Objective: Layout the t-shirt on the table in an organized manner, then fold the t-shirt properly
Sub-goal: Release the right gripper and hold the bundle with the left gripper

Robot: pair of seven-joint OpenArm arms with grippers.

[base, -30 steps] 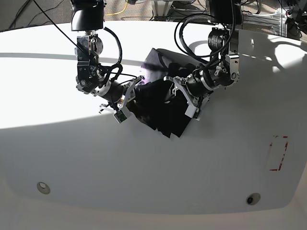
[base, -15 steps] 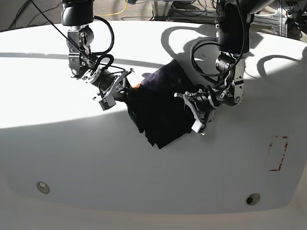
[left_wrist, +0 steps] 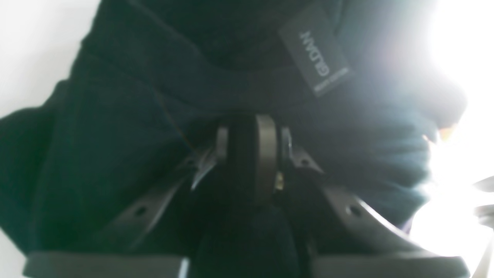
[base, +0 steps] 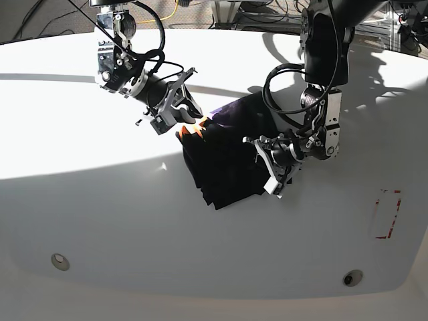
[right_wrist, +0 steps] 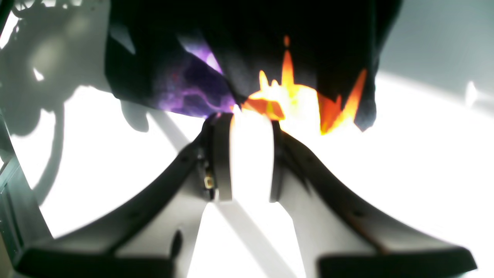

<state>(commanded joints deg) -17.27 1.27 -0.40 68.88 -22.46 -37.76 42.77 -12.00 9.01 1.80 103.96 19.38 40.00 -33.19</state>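
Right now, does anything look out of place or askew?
Yes: the t-shirt lies bunched and skewed, not laid flat on the table.

The t-shirt (base: 224, 157) is matt black cloth, softly creased, with a woven label (left_wrist: 314, 54) (white lettering). The desk (base: 134, 221) looks smooth, white and faintly glossy; at its 7 o'clock edge sits a metal disc (base: 60, 261).

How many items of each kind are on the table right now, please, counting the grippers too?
T-shirt: 1
Grippers: 2, left gripper and right gripper
Metal discs: 2
Red dashed mark: 1
Total: 6
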